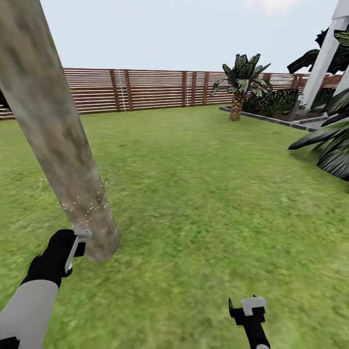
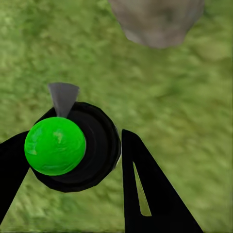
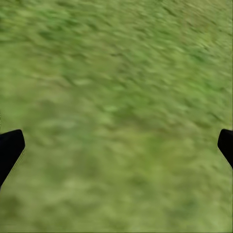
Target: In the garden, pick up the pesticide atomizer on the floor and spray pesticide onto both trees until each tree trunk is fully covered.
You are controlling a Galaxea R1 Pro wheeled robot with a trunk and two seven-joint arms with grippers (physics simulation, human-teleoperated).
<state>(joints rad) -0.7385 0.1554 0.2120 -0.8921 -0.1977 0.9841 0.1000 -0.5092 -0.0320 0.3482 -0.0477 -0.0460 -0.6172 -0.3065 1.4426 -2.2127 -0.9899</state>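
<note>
Atomizer point(image 2: 68, 145) clamped in left claw point(image 1: 72, 249) beside tree trunk point(image 1: 53, 131), right claw point(image 1: 247, 310) spread empty over open lawn point(image 1: 203, 194)

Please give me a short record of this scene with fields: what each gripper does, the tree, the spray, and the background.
left gripper: shut on the sprayer, its nozzle toward the trunk
right gripper: open, empty, over grass
tree trunk: thick, grey-beige, standing in the lawn
spray: white specks on the lower trunk
background: wooden fence, small palm

Black atomizer point(image 2: 77, 148), green-capped, in left tool point(image 2: 73, 160) beside white-speckled grey-beige trunk point(image 1: 63, 160).
</note>
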